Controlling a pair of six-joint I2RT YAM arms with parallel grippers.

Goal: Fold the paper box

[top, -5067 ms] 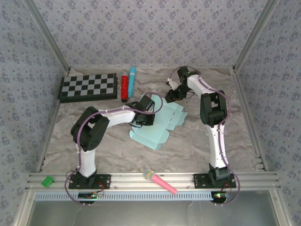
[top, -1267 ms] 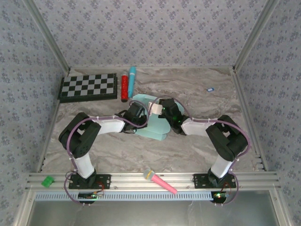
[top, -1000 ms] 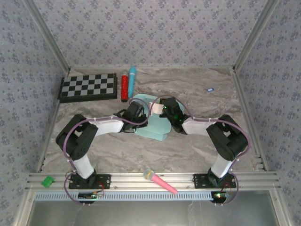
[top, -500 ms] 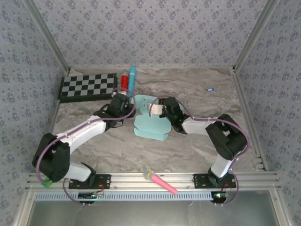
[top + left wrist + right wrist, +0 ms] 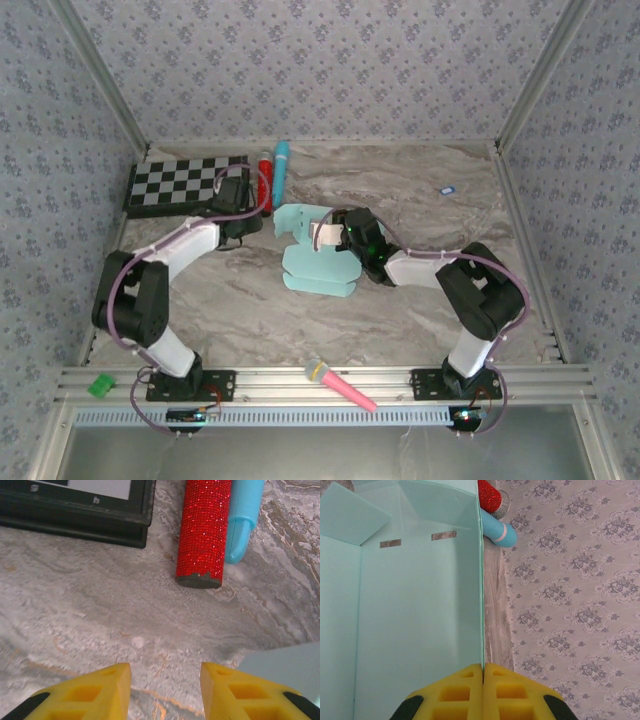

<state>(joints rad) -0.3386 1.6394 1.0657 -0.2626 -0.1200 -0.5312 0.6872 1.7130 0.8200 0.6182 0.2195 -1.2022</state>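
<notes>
paper box (image 5: pixel 318 268): mint card, half-folded, panels upright

Grey marbled table (image 5: pixel 420 300). Far left: checkerboard (image 5: pixel 175 183), with red tube (image 5: pixel 265 166) and cyan tube (image 5: pixel 281 168) side by side just right of it. Centre: box (image 5: pixel 315 276). Far right: small blue item (image 5: pixel 447 190), possibly a tag.

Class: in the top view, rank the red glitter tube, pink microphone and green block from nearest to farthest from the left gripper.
1. Red glitter tube, just beyond the left gripper.
2. Pink microphone, on the near rail, centre.
3. Green block, near-left corner.
</notes>
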